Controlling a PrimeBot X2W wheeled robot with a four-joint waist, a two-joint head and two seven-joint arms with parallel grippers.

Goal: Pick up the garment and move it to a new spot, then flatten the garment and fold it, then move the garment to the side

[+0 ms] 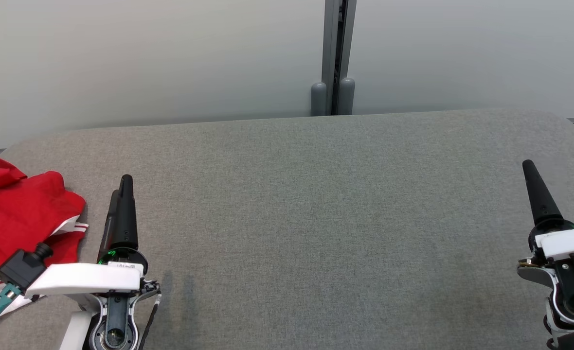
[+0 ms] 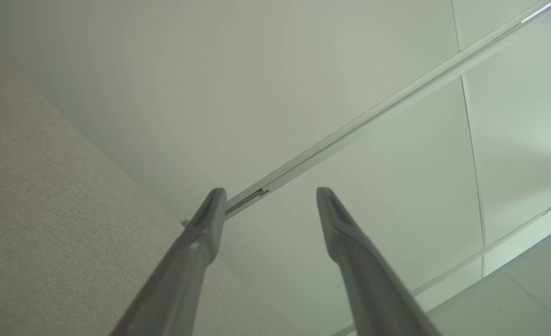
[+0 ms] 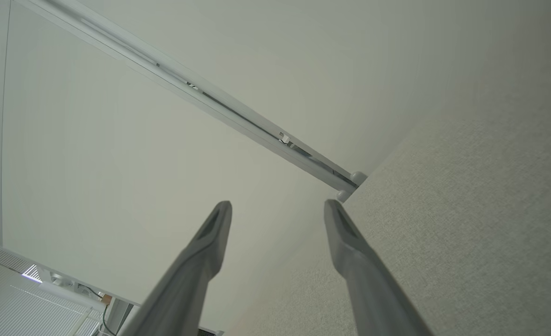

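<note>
A red garment (image 1: 17, 221) with white stripes lies crumpled at the far left of the grey table (image 1: 326, 209), partly cut off by the frame edge. My left gripper (image 1: 123, 187) hovers just to its right, fingers pointing away from me, apart from the cloth. In the left wrist view its fingers (image 2: 208, 224) stand spread with nothing between them; the left gripper (image 2: 271, 196) is open. My right gripper (image 1: 530, 170) is at the table's far right, and the right wrist view shows the right gripper (image 3: 278, 207) open and empty too.
A pale wall with a grey vertical post (image 1: 334, 58) runs behind the table's far edge. The fabric-covered tabletop stretches wide between both arms. A black connector and teal cable (image 1: 17, 274) on my left wrist overlap the garment's near corner.
</note>
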